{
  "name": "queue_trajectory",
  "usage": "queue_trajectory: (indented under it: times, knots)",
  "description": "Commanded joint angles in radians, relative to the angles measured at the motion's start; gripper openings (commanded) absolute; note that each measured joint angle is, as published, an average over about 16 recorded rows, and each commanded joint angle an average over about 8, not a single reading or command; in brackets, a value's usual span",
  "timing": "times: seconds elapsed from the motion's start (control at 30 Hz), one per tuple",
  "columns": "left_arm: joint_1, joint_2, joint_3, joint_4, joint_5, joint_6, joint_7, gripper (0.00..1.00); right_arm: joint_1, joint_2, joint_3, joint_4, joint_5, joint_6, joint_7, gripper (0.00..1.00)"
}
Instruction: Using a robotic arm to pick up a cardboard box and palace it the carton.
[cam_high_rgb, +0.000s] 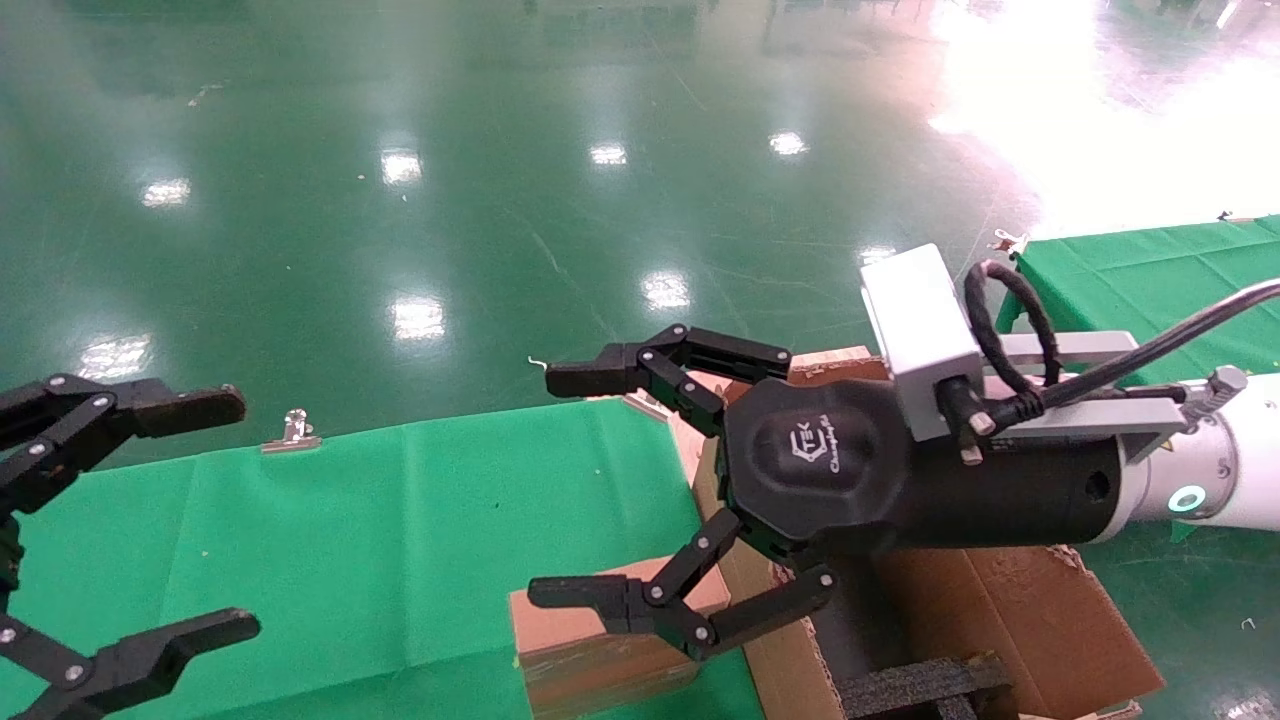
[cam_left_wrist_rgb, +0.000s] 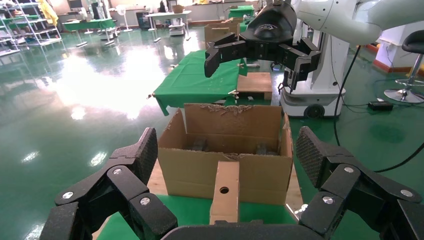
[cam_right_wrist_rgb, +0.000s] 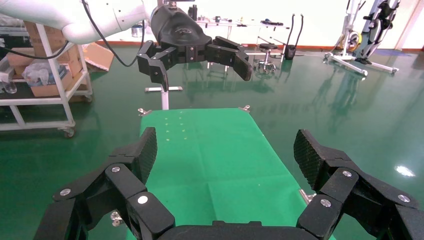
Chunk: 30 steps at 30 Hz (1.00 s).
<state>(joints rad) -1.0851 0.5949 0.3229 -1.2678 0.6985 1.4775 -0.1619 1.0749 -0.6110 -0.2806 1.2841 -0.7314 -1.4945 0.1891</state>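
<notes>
The small cardboard box (cam_high_rgb: 600, 645) lies on the green table (cam_high_rgb: 400, 520) against the left wall of the carton (cam_high_rgb: 1010, 610). Its holed face shows in the left wrist view (cam_left_wrist_rgb: 226, 192), in front of the carton (cam_left_wrist_rgb: 200, 170), which holds black foam inserts. My right gripper (cam_high_rgb: 552, 485), on the white arm with the green-lit ring, is open and empty. It hovers above the small box and the carton's far-left corner, pointing left. My left gripper (cam_high_rgb: 240, 512) is open and empty at the far left above the table, facing the small box (cam_left_wrist_rgb: 227, 152).
A metal clip (cam_high_rgb: 292, 432) holds the cloth at the table's far edge. A second green-covered table (cam_high_rgb: 1150, 280) stands at the right rear. Shiny green floor lies beyond. Black foam (cam_high_rgb: 920, 690) sits inside the carton. The right wrist view shows green cloth (cam_right_wrist_rgb: 215, 145) and the left gripper (cam_right_wrist_rgb: 200, 70) beyond.
</notes>
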Motion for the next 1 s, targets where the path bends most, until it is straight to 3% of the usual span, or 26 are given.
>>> queue_trajectory:
  times: [0.03, 0.17, 0.23, 0.6, 1.0]
  knots:
    - [0.0, 0.0, 0.0, 0.0, 0.0, 0.0, 0.0, 0.6, 0.0, 0.0, 0.0, 0.0, 0.0, 0.0, 0.0, 1.0]
    - [0.0, 0.0, 0.0, 0.0, 0.0, 0.0, 0.0, 0.11, 0.0, 0.0, 0.0, 0.0, 0.0, 0.0, 0.0, 1.0]
    - [0.0, 0.0, 0.0, 0.0, 0.0, 0.0, 0.0, 0.0, 0.0, 0.0, 0.0, 0.0, 0.0, 0.0, 0.0, 1.0]
    - [0.0, 0.0, 0.0, 0.0, 0.0, 0.0, 0.0, 0.0, 0.029, 0.003, -0.031, -0.008, -0.056, -0.014, 0.021, 1.0]
    - [0.0, 0.0, 0.0, 0.0, 0.0, 0.0, 0.0, 0.0, 0.291, -0.073, -0.275, -0.035, -0.465, -0.083, 0.147, 1.0]
